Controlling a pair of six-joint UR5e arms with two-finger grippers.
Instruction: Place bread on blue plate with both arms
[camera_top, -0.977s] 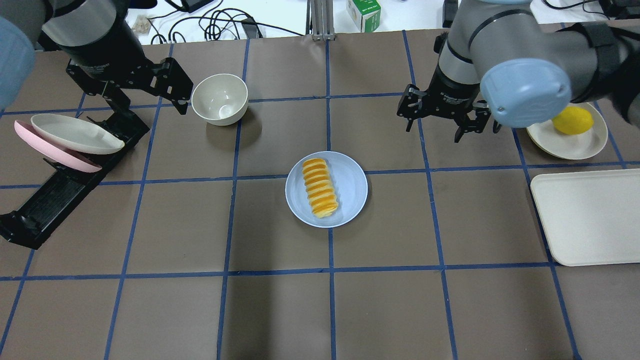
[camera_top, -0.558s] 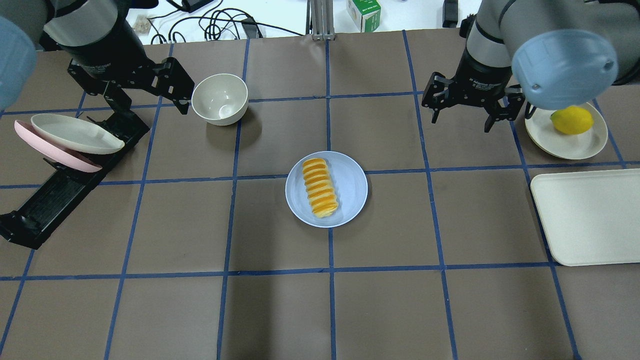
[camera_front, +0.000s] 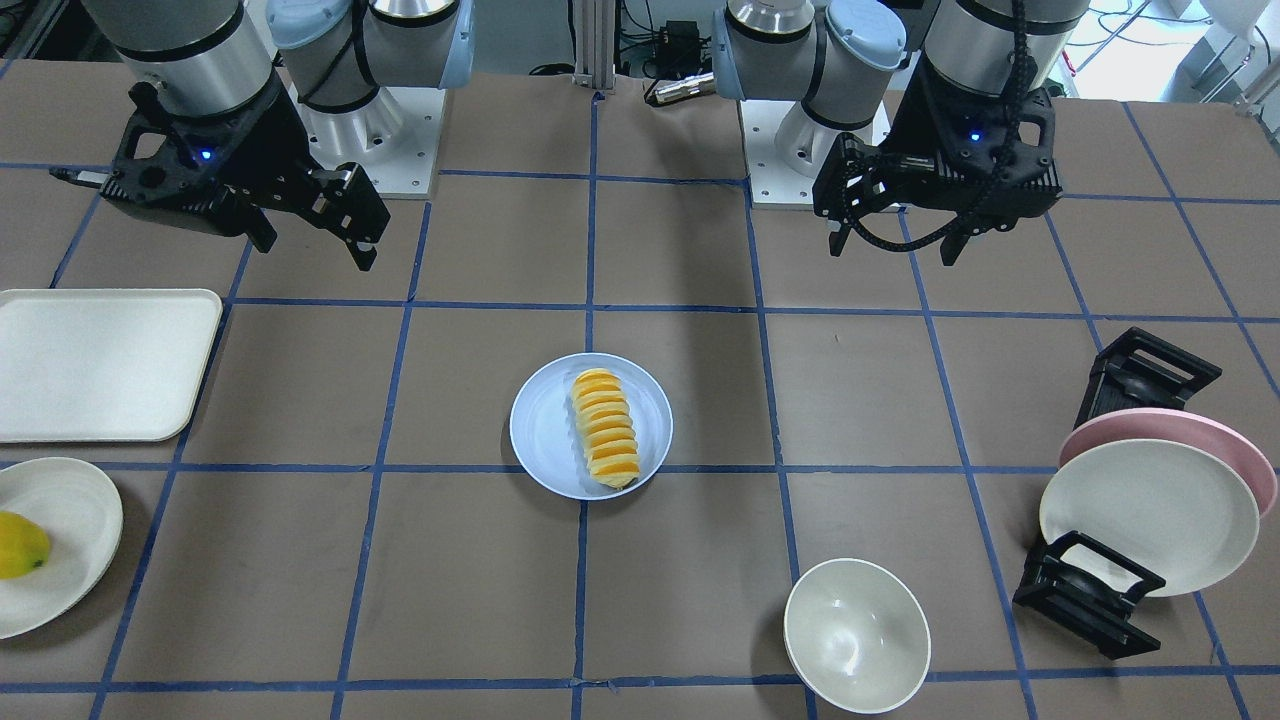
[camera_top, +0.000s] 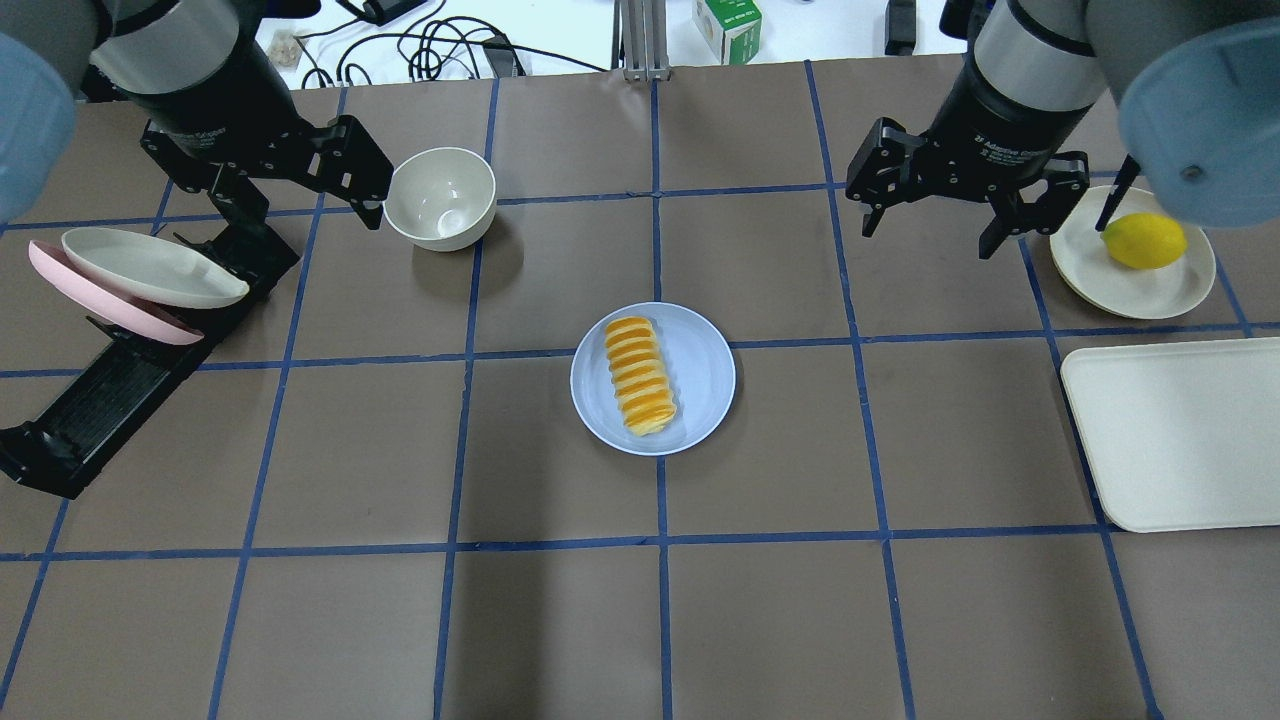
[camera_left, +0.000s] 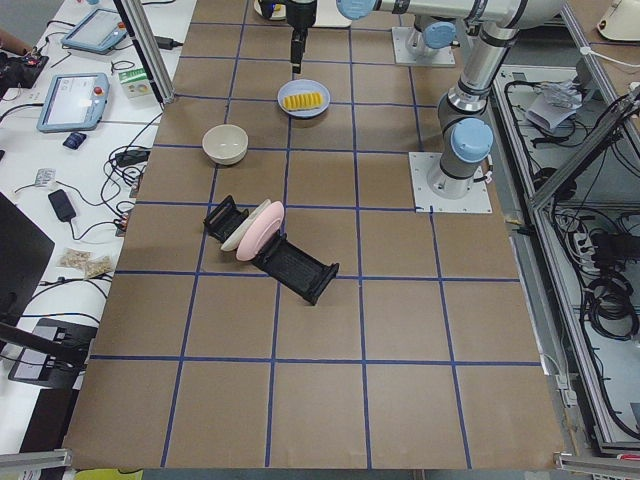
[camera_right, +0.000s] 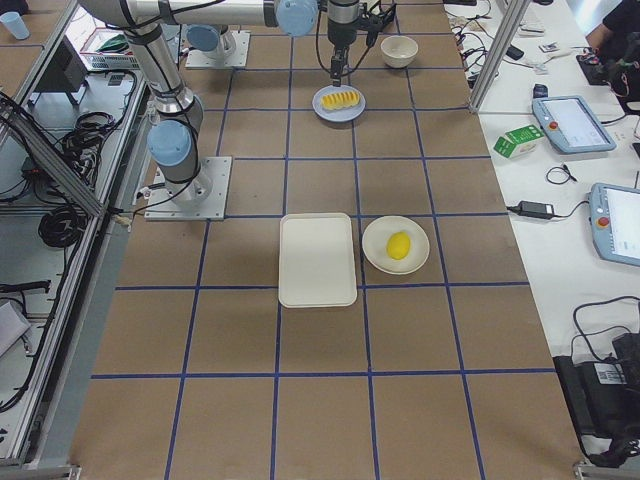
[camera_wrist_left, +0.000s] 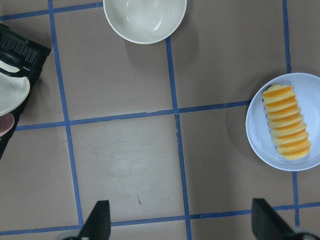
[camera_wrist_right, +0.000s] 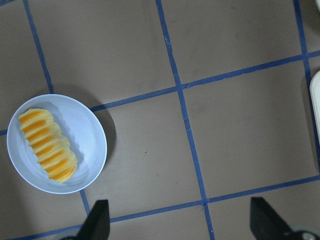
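Here, the bread (camera_top: 640, 375) lay on the blue plate (camera_top: 705, 365), resting on the half of the plate nearer the robot's left, with its long axis running roughly away from the robot and its orange-topped ridges facing up. We found the plate near the middle of the table (camera_top: 560, 620), sitting over a crossing of the blue tape lines. Both arms stood well apart from the plate, on the far side of it in the overhead view. The left gripper (camera_top: 305, 212) hung above the table with its jaws spread wide and nothing between them; the right gripper (camera_top: 930, 238) hung likewise, jaws apart and empty. In each wrist view we saw the two fingertips at the lower corners, with the plated bread lying free beyond them. Just beside the left gripper stood a cream bowl (camera_top: 440, 197), upright. Farther to that side, a black rack (camera_top: 120, 385) held a pink plate (camera_top: 70, 290) and a cream-white plate (camera_top: 150, 265), both leaning. Near the right gripper a lemon (camera_top: 1143, 240) sat on a small cream plate (camera_top: 1150, 290), with a cream tray (camera_top: 1180, 440) lying next to it.
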